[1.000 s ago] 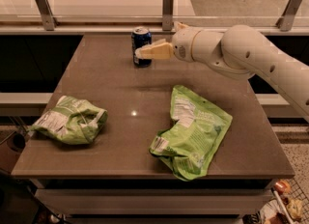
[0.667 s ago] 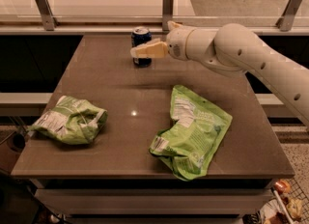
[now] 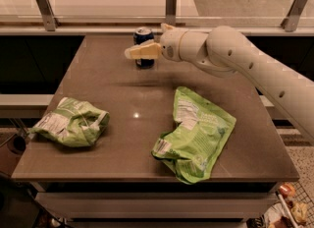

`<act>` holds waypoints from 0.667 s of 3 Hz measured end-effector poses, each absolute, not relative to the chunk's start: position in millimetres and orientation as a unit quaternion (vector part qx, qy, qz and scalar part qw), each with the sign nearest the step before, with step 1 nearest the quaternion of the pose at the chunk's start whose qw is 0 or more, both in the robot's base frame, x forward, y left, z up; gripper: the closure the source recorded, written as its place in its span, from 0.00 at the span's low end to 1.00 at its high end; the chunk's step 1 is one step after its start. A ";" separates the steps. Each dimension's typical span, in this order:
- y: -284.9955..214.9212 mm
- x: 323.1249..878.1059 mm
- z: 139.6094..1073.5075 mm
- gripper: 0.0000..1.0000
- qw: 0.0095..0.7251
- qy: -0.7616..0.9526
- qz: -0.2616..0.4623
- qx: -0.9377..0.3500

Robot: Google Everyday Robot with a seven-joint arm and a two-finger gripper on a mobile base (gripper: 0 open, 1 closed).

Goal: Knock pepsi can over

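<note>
- The pepsi can (image 3: 143,36) was found upright near the far edge of the worktop (image 3: 113,89), not yet toppled.
- The gripper (image 3: 132,52) had been carried leftward across the can's front, its fingers spread wide and holding nothing; a push was judged imminent.

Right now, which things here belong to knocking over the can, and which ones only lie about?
Job: pepsi can, upright at the back; gripper, at the can, reaching from the right.
Lying about: crumpled green bag, front left; flatter green bag, front right.
</note>
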State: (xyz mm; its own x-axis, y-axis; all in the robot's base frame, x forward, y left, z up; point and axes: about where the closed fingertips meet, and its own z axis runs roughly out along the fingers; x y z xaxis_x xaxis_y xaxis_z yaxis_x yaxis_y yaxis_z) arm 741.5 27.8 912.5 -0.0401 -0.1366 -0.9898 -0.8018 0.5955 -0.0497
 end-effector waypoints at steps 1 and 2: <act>38.9 744.4 900.8 0.16 0.598 0.661 0.292 -0.346; 42.3 743.8 900.8 0.41 0.597 0.661 0.294 -0.347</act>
